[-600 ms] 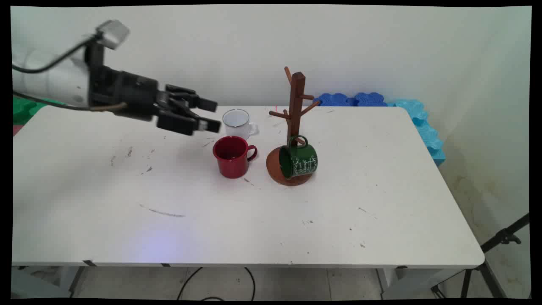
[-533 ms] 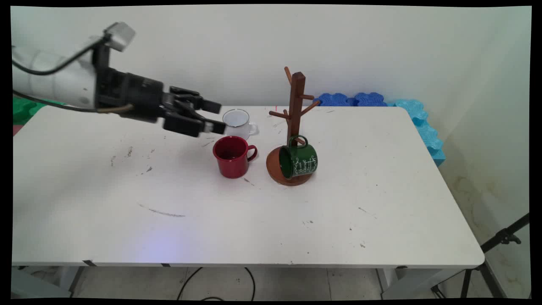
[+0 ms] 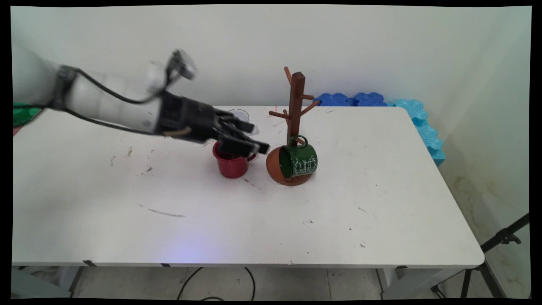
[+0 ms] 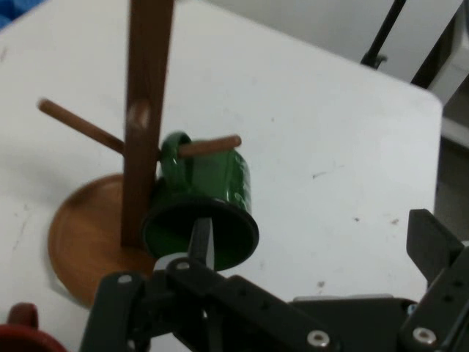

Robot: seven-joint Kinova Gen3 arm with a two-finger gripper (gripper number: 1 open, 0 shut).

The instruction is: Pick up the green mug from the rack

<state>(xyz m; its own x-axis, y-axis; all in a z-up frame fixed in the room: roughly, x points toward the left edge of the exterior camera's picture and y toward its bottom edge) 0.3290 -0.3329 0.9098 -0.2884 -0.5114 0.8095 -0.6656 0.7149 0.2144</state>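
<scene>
Black pincer (image 3: 258, 137) over a red mug (image 3: 230, 166), fingers (image 4: 432, 242) spread wide and holding nothing. Just right of it, a wooden mug stand (image 3: 295, 110) with a green mug (image 3: 300, 161) hung by its handle on a low peg, mouth facing the pincer. White mug (image 3: 239, 113) mostly hidden behind the arm. All on a white worktop (image 3: 381, 190).

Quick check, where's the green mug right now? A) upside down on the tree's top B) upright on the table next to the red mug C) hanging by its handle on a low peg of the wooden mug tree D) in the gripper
C: the green mug hangs by its handle from a low peg of the mug tree, its mouth turned sideways just over the tree's round base, and the gripper is not holding it.
</scene>
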